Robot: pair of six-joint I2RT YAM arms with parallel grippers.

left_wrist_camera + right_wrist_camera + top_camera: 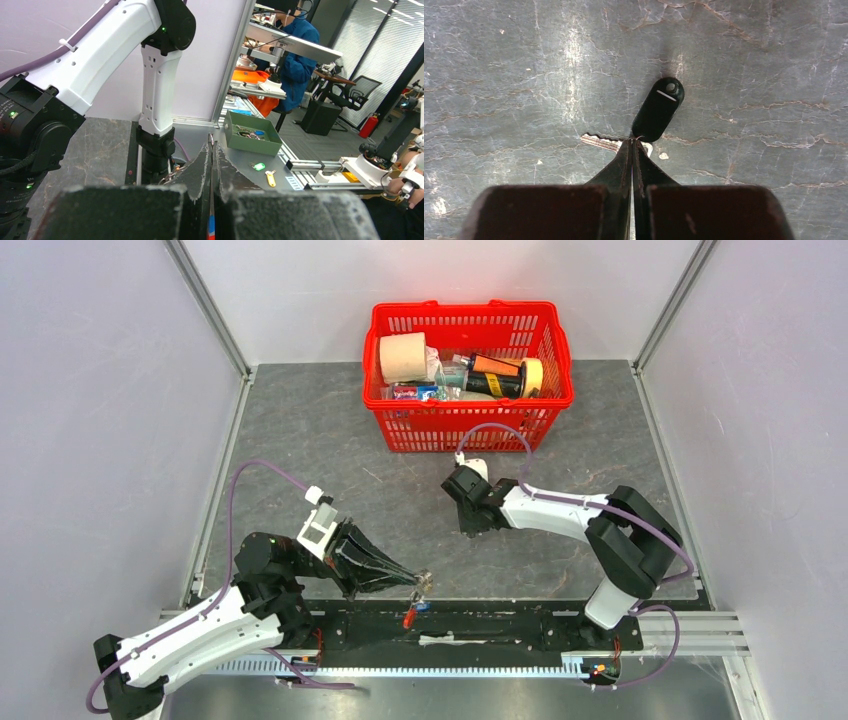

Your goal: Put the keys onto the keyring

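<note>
A key with a black oblong tag (658,110) and a silver blade (599,141) lies flat on the grey marbled table. My right gripper (632,141) points down at it, shut, its tips pinching the small wire loop between tag and blade. From above, the right gripper (470,530) stands mid-table in front of the basket. My left gripper (424,579) hovers by the table's near edge, shut on the keyring (409,617), whose red strap and a blue piece hang below it. In the left wrist view a red-and-blue sliver of the keyring (211,227) shows between the shut fingers (200,170).
A red basket (465,307) with a paper roll, tape and bottles stands at the back centre. The right arm's base (156,145) is at the table's near right corner. Beyond the table, a green box (250,132) and green (258,166) and yellow (270,177) key tags lie.
</note>
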